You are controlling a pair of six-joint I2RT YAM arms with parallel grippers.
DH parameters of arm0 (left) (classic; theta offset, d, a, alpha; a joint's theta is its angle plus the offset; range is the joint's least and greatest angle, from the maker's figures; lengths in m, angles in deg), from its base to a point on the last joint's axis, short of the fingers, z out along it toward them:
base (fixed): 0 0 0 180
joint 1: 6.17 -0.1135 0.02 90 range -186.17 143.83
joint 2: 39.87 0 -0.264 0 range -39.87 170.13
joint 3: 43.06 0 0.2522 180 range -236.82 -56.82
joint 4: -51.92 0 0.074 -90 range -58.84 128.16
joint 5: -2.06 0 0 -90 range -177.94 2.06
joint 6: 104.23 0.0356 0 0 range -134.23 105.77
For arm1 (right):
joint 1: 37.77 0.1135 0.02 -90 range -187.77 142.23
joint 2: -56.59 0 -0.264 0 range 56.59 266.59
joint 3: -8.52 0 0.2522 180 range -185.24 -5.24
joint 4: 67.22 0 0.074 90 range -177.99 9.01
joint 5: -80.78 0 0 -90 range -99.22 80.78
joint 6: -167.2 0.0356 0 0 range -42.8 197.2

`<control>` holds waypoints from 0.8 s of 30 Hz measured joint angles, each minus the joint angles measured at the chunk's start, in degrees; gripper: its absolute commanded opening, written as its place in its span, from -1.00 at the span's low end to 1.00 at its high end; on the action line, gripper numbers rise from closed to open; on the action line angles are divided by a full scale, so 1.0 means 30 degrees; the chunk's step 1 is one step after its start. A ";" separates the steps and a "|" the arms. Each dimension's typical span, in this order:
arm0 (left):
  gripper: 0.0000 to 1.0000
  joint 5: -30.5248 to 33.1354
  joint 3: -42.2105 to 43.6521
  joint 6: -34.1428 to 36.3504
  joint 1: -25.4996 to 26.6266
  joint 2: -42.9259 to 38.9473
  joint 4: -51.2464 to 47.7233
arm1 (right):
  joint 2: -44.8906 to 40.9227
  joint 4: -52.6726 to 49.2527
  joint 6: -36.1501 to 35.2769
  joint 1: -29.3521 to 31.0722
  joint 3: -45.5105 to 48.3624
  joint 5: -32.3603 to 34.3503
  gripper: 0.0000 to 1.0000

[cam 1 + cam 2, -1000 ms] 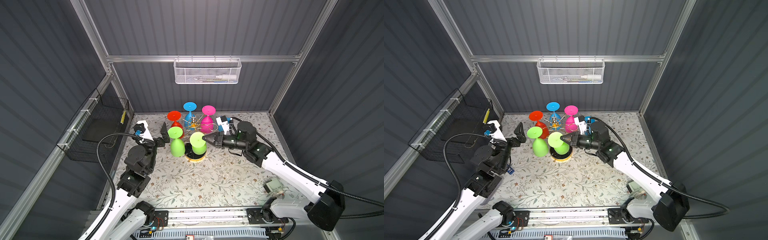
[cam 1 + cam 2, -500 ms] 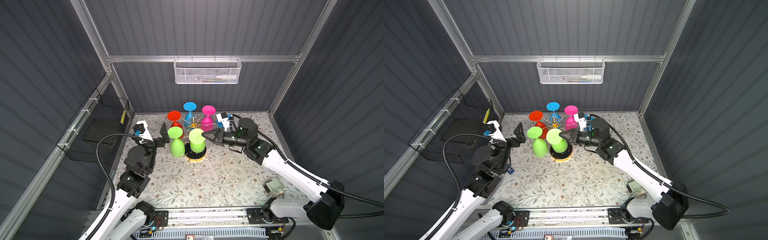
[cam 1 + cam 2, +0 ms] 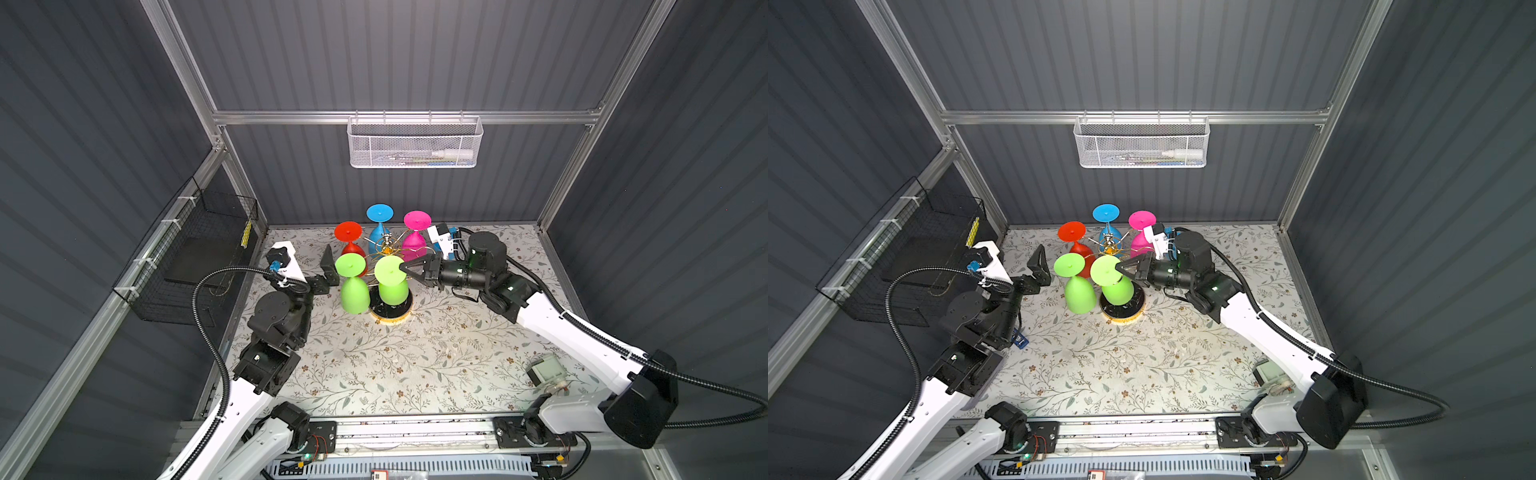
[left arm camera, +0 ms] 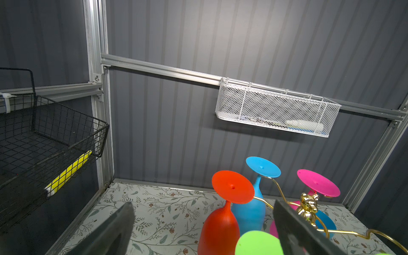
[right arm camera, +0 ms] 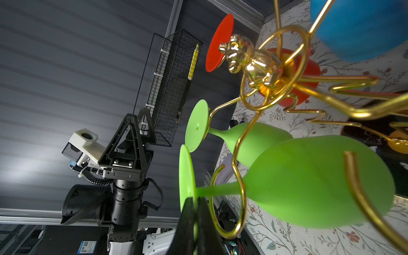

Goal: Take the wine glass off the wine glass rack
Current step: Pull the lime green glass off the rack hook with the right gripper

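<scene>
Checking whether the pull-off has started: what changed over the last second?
The right gripper, shut on the foot rim of the green wine glass nearer it, shifted slightly left and up in both top views, taking the glass along; its stem is still inside the gold ring. The left gripper stayed open; the wine glass rack did not move.

We see dark ribbed walls [image 3: 395, 54] in aluminium rails [image 3: 291, 117]; a white mesh basket [image 3: 415, 145] hangs on the rear rail; a black wire basket [image 3: 195, 257] on the side wall; floral cloth [image 3: 415, 357] below.

White arms [image 3: 573, 332] — black joints [image 3: 274, 309], ribbed black cables [image 3: 232, 270].
</scene>
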 measured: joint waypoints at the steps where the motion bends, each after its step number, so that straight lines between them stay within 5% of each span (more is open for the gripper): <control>1: 0.99 0.0000 0.0000 0.0000 0.0000 0.0000 0.0000 | 0.0000 0.0029 0.0022 -0.0015 -0.0029 0.0007 -1.00; 24: 0.99 0.0000 0.0000 0.0007 0.0000 -0.0233 -0.0124 | 0.1290 0.0168 0.0342 -0.0146 -0.0954 0.0816 -1.00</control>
